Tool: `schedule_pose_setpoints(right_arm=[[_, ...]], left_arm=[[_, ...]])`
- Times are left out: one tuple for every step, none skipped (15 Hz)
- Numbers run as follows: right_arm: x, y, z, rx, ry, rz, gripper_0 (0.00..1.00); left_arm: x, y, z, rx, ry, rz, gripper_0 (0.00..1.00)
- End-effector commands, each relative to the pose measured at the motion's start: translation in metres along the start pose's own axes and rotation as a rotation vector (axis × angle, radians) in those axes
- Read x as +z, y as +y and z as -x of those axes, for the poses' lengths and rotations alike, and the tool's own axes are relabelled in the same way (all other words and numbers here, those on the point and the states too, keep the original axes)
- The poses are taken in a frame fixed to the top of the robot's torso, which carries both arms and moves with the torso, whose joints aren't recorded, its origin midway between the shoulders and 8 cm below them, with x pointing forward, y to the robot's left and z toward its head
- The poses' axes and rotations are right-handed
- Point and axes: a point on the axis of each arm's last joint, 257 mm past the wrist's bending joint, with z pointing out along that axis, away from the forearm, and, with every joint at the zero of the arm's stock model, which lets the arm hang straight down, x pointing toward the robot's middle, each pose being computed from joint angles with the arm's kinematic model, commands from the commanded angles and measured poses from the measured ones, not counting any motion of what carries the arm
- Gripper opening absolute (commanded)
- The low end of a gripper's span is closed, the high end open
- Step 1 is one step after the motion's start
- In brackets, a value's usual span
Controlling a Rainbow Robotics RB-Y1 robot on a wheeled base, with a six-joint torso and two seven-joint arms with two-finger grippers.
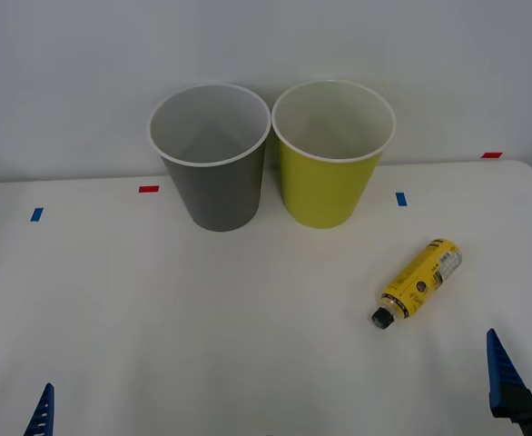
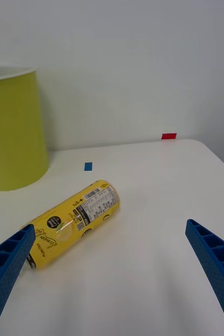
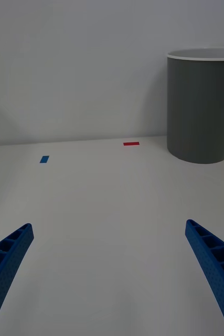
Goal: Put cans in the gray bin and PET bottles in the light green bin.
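On the white counter (image 1: 202,327) the gray bin (image 1: 213,168) and light green bin (image 1: 331,163) stand touching. The PET bottle (image 1: 418,280) lies near the right gripper (image 2: 112,273) — fingers spread, like the left gripper (image 3: 109,273) — its barcode readable from the right wrist.

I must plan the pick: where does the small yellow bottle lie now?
In the front view, the PET bottle lies on its side on the table's right part, before the light green bin, ahead of the open right claw.

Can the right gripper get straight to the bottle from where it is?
Probably yes: the right gripper is open, the bottle lies on its side just ahead, with bare table between.
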Motion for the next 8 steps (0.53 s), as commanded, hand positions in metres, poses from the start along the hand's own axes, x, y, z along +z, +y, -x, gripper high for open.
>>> schedule_pose_setpoints(right_arm=[[0.024,-0.003,0.005,0.032,0.098,-0.028,1.00],[0.030,-0.002,0.006,0.053,0.131,-0.031,1.00],[0.038,0.000,0.006,0.109,0.178,-0.037,1.00],[0.044,0.003,0.008,0.146,0.210,-0.037,1.00],[0.053,0.006,0.011,0.171,0.234,-0.031,1.00],[0.067,0.008,0.013,0.206,0.260,-0.031,1.00],[0.076,0.009,0.015,0.233,0.279,-0.038,1.00],[0.088,0.012,0.016,0.284,0.315,-0.053,1.00]], left_arm=[[0.000,0.000,0.000,0.000,0.000,0.000,1.00],[0.000,0.000,0.000,0.000,0.000,0.000,1.00],[0.000,0.000,0.000,0.000,0.000,0.000,1.00],[0.000,0.000,0.000,0.000,0.000,0.000,1.00],[0.000,0.000,0.000,0.000,0.000,0.000,1.00],[0.000,0.000,0.000,0.000,0.000,0.000,1.00],[0.000,0.000,0.000,0.000,0.000,0.000,1.00],[0.000,0.000,0.000,0.000,0.000,0.000,1.00]])
